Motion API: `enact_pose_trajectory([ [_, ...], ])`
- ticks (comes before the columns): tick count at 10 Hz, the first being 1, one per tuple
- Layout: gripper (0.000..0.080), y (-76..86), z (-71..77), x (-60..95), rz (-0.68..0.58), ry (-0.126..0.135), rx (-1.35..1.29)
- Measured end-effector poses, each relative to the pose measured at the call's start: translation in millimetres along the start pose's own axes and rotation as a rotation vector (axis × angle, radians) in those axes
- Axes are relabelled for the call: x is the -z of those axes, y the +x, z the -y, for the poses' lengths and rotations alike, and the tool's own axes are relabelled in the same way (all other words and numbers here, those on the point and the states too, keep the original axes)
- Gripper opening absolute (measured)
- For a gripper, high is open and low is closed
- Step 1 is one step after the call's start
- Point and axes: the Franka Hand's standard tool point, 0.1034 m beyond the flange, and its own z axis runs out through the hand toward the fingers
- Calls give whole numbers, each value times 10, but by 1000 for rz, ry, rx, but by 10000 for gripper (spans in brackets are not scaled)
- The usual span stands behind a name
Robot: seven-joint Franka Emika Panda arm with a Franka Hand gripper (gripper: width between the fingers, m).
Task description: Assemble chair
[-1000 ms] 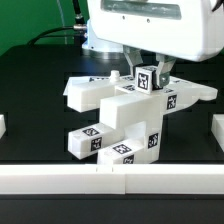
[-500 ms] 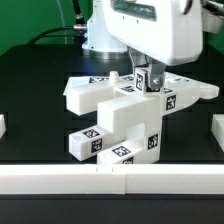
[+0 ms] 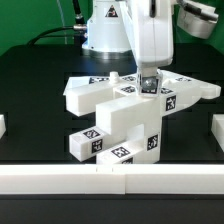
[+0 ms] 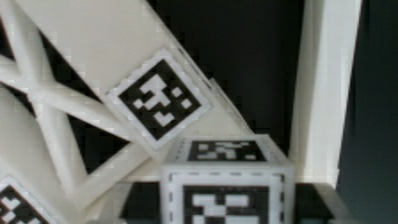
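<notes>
The partly built chair (image 3: 125,115) stands mid-table in the exterior view, made of white blocky parts with tags. Its flat plate (image 3: 90,93) lies on top, and tagged blocks (image 3: 88,141) stick out low at the front. My gripper (image 3: 150,80) reaches straight down onto the assembly's top and is shut on a small upright tagged block (image 3: 150,88) there. In the wrist view that tagged block (image 4: 222,185) sits between the jaws, with the cross-braced plate (image 4: 98,110) beside it. The fingertips themselves show on either side of the block.
A low white rail (image 3: 110,182) runs along the table's front edge. White blocks stand at the exterior view's left (image 3: 2,126) and right (image 3: 216,131). The arm's base (image 3: 105,35) rises behind the chair on the black tabletop.
The hand has turned about its vertical axis over the small block, from showing its broad face to its narrow side. The block turned with the hand, and the chair stayed nearly in place.
</notes>
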Motion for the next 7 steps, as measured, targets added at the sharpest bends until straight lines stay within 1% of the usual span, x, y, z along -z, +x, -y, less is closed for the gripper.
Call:
enact_pose_trajectory([
  [6,287,-42,0,-7,15,0,-362],
  [7,287,-49,0,-8,18,0,-389],
])
